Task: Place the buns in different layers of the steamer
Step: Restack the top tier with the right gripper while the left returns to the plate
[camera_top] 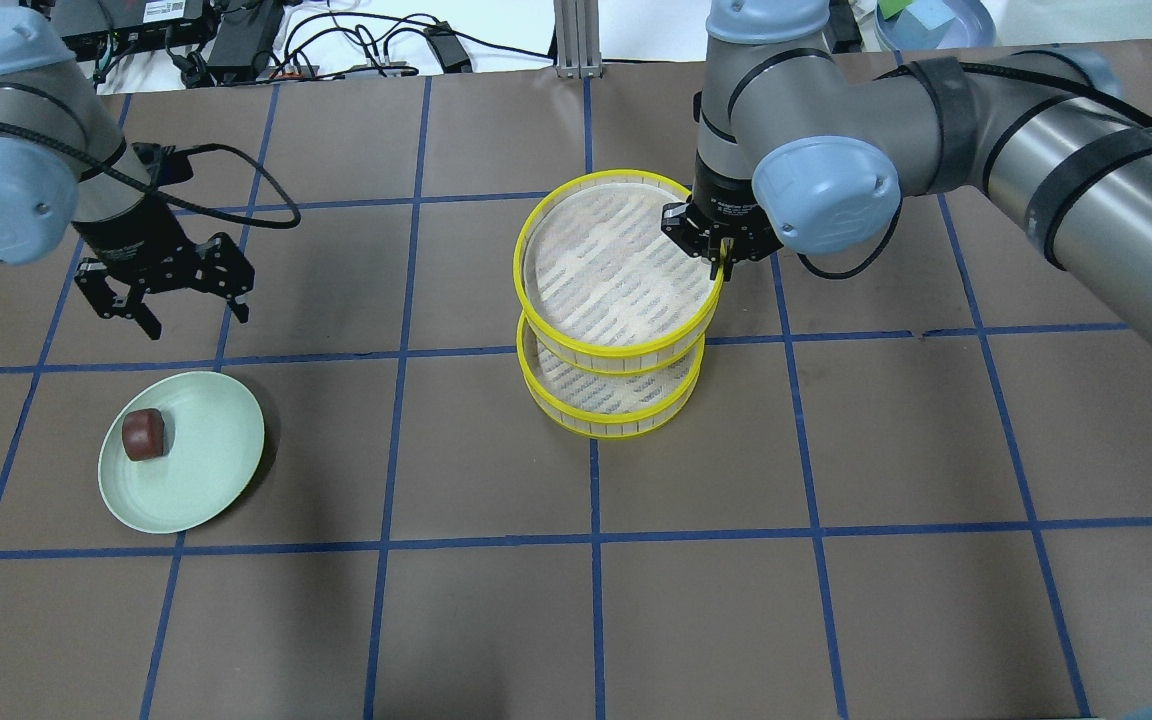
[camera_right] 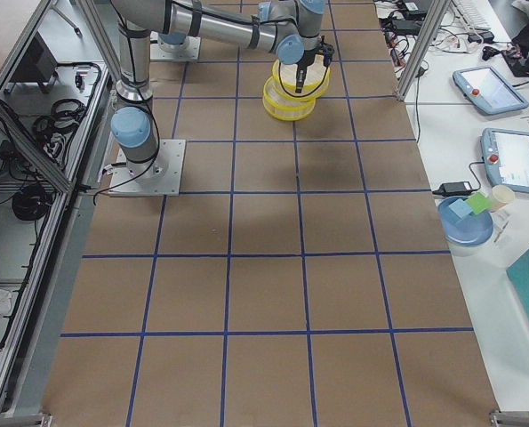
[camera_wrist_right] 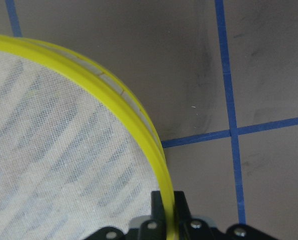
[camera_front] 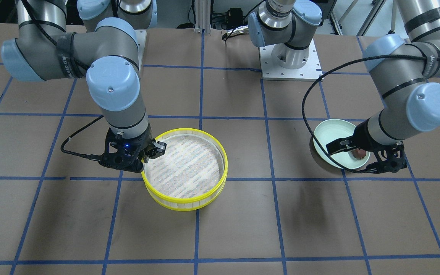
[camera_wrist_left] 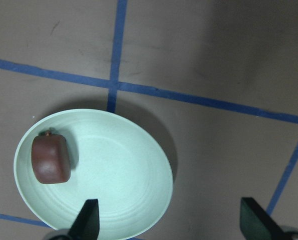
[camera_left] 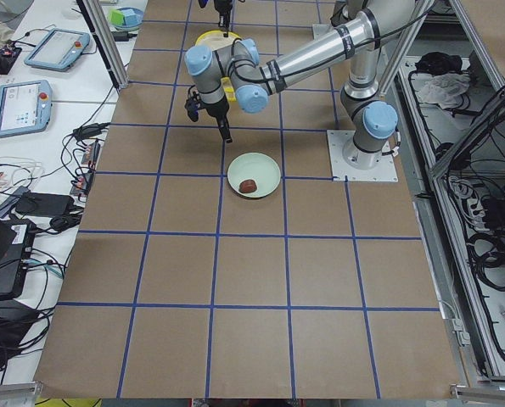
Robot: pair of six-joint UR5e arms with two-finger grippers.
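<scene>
Two yellow-rimmed steamer trays are at mid-table. My right gripper (camera_top: 721, 265) is shut on the right rim of the upper tray (camera_top: 616, 358) and holds it over the lower tray (camera_top: 606, 428). The rim (camera_wrist_right: 133, 120) runs between its fingers in the right wrist view. I cannot tell whether the trays touch. The dark reddish-brown bun (camera_top: 144, 434) lies on the pale green plate (camera_top: 206, 460); it also shows in the left wrist view (camera_wrist_left: 50, 158). My left gripper (camera_top: 196, 318) is open and empty, high above the plate. The cream-white bun is hidden or out of view.
The table is brown paper with a grid of blue tape lines. The right arm's base plate (camera_front: 290, 57) is at the robot's side. Cables and electronics lie beyond the far edge (camera_top: 336, 50).
</scene>
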